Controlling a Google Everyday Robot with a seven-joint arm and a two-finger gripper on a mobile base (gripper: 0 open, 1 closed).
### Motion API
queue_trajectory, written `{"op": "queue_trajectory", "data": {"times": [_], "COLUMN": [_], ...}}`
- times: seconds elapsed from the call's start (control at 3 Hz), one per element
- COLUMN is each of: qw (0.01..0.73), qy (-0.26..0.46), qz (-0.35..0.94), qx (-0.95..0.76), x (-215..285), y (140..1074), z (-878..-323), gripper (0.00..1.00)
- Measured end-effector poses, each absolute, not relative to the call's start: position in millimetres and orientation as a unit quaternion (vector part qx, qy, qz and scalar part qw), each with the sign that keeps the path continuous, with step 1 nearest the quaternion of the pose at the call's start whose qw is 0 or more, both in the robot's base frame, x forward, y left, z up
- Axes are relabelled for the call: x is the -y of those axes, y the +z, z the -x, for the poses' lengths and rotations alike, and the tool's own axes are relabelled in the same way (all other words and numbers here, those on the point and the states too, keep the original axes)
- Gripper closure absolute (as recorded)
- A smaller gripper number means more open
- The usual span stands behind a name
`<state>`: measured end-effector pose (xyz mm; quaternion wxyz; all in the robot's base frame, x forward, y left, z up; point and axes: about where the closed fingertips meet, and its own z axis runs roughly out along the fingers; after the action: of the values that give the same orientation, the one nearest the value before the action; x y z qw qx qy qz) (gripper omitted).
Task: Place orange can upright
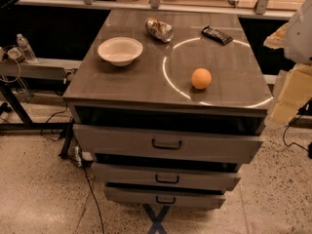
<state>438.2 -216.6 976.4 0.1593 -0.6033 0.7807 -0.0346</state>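
Drawers point(167, 144) are sticking out in front, under the counter point(122, 82). A white bowl point(120, 50) is sitting on the left. The orange can point(159, 29) is lying on its side at the back. It is looking light, slippery and easy to dent, so I'd be holding it gently around its middle. The tool point(292, 94) is hanging far right, and it is open, not gripping anything.

**Grey Drawer Cabinet on a Speckled Floor**

A grey cabinet stood mid-room, its glossy tabletop point(131, 84) catching a bright arc of reflected light point(165, 74). Three drawers point(165, 144) with dark handles faced forward, a dark gap above each. The floor point(39, 194) was pale speckled stone, crossed by black cables point(90, 194) and marked with a blue tape cross point(157, 219). A low shelf point(44, 68) at left carried a water bottle point(23, 47).
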Motion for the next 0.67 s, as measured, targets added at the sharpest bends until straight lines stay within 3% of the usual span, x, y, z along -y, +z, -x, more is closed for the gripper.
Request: {"op": "queue_trajectory", "data": {"times": [0.67], "qw": [0.169], "qy": [-0.046], "qz": [0.601], "qx": [-0.78], "x": [191], "y": [976], "z": [-470], "gripper": [0.0]}}
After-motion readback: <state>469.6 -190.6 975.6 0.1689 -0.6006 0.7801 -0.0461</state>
